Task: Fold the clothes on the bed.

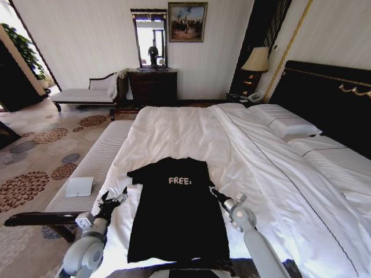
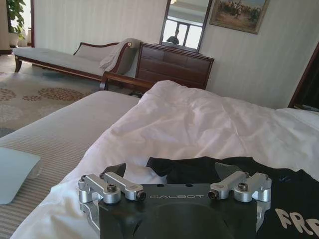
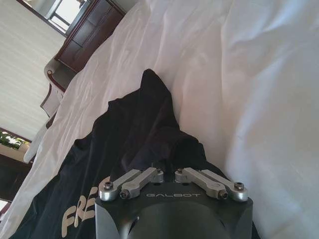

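Spanning the patterned carpet (image 1: 35,156) — white bed (image 1: 191,127), black T-shirt (image 1: 177,214) flat.

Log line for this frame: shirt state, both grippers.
T-shirt: flat on bed | left gripper: open, beside shirt's left edge | right gripper: shut, at shirt's right sleeve | folds: right sleeve folded in

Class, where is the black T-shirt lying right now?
In the head view, the black T-shirt lies flat on the bed's white duvet, near its foot, between the left hand and right hand.
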Robot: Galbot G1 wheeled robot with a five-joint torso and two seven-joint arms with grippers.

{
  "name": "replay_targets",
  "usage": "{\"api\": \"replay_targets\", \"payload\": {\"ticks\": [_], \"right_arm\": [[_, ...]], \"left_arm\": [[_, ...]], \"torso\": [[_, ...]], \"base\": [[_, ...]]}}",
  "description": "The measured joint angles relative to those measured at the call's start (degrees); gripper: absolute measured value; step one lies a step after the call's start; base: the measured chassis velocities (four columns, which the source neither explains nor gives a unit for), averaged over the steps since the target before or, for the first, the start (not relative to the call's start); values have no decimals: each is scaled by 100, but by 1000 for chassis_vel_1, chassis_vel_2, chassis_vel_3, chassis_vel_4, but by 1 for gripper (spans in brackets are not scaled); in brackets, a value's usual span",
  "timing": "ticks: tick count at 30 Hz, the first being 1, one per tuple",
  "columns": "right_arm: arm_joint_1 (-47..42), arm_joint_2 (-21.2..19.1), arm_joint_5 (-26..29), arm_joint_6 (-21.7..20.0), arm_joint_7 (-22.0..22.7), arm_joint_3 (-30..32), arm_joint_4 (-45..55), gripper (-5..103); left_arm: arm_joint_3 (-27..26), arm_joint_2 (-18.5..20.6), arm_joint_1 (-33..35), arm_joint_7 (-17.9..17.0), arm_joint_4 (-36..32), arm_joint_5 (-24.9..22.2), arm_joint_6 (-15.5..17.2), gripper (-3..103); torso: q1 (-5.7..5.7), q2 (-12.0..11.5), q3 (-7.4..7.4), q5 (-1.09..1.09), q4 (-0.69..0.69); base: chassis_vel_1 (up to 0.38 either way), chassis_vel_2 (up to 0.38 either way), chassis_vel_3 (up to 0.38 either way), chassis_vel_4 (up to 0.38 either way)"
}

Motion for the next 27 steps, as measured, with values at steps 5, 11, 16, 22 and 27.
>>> {"api": "replay_targets", "payload": {"ticks": [5,11,16,22,27], "right_arm": [[-67,12,10,7,25,9,121,1],[-371,135,-118,95,106,64,509,0],[-622,211,-384,170,123,49,648,0],[-603,261,-620,233,121,-55,476,0],[-335,227,-650,226,119,-156,203,7]], "left_arm": [[-76,-8,46,6,-43,-22,0,100],[-71,-35,49,9,-68,-26,0,100],[-85,-37,52,14,-82,-31,-1,100],[-125,-38,76,19,-102,-58,-1,100],[-225,-27,132,19,-164,-98,-1,100]], "torso": [[0,0,0,0,1],[0,0,0,0,0],[0,0,0,-1,0],[0,0,0,0,-1],[0,0,0,0,2]], "base": [[0,0,0,0],[0,0,0,0],[0,0,0,0],[0,0,0,0],[0,0,0,0]]}}
